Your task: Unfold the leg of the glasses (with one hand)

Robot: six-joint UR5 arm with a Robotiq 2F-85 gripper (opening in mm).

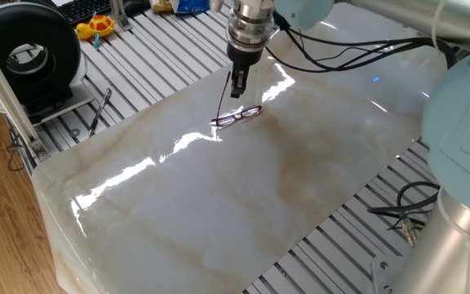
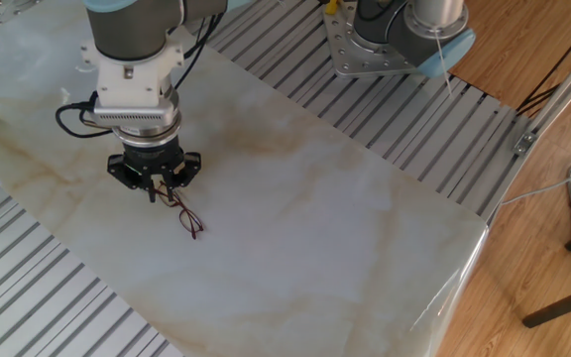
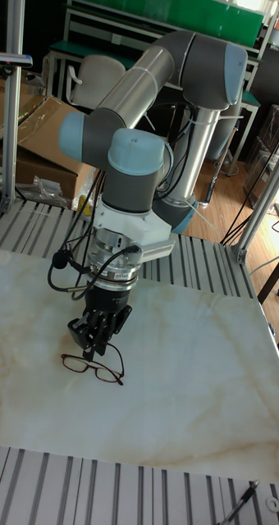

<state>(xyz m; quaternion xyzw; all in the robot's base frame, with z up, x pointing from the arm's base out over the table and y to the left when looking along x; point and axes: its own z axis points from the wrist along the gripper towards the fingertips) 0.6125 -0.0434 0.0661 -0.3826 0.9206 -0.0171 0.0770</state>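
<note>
The glasses (image 1: 238,115) lie on the marble tabletop (image 1: 219,204), a thin dark reddish frame with clear lenses. One slim leg (image 1: 225,108) runs up from the frame's left end to my gripper (image 1: 236,93). The black fingers are partly open at the leg's tip, well above the slab. In the other fixed view the gripper (image 2: 154,192) hangs up and left of the glasses (image 2: 189,219), with the leg stretched between them. In the tall fixed view the gripper (image 3: 92,348) stands right over the glasses (image 3: 91,364).
A black pen-like tool (image 1: 99,111) lies on the slatted surface left of the slab. A black round device (image 1: 29,51) and a yellow toy (image 1: 97,25) sit at the far left. Loose cables (image 1: 398,214) lie near the right edge. My own base (image 2: 395,35) stands behind the slab.
</note>
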